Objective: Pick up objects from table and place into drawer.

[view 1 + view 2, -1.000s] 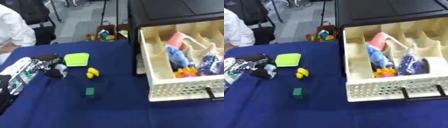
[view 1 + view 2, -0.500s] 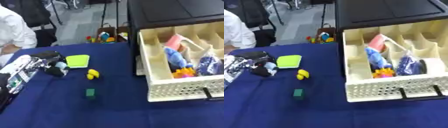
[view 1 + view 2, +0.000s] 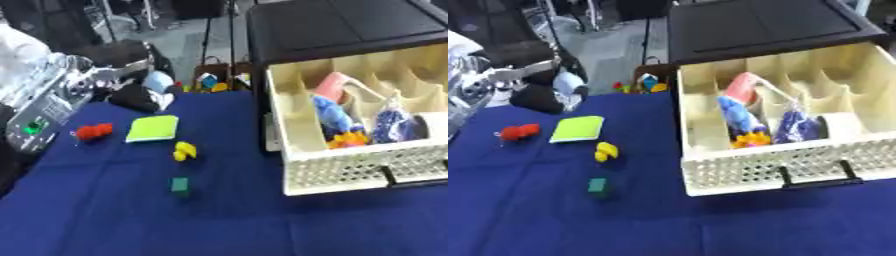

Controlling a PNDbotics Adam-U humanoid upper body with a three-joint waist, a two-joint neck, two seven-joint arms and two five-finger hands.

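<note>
Your left hand [image 3: 131,75] is hanging above the far left part of the blue table [image 3: 105,220], and its fingers are curling around a pale blue-and-white object [image 3: 157,82] — the blur keeps you from telling what that object is. The silver-jointed left arm [image 3: 48,107] is slanting down toward the view's left edge, with a small green light showing on it. Your right hand is not showing in either view.

On the cloth, a red object [image 3: 92,131] is lying just beside the arm. To its right a yellow-green flat pad [image 3: 152,128] is lying flat, and nearer you a small yellow piece [image 3: 184,150] is sitting just off the pad's near right corner. A small green block [image 3: 180,185] is sitting nearer still, apart from the yellow piece.

The cream drawer [image 3: 798,172] is standing pulled open on the right, under a black cabinet top [image 3: 763,25], with a black handle [image 3: 815,175] on its lattice front. Dividers are splitting it into compartments. Inside, a pink item [image 3: 741,87] is leaning at the back, a blue item [image 3: 737,115] is lying in front of it, and an orange-yellow piece [image 3: 750,140] is sitting near the front wall. A dark blue bagged item [image 3: 798,125] is resting in the next compartment to the right — beside it a white roll [image 3: 842,125].

Beyond the table's far edge, some small colourful things [image 3: 210,82] are lying on the floor.
</note>
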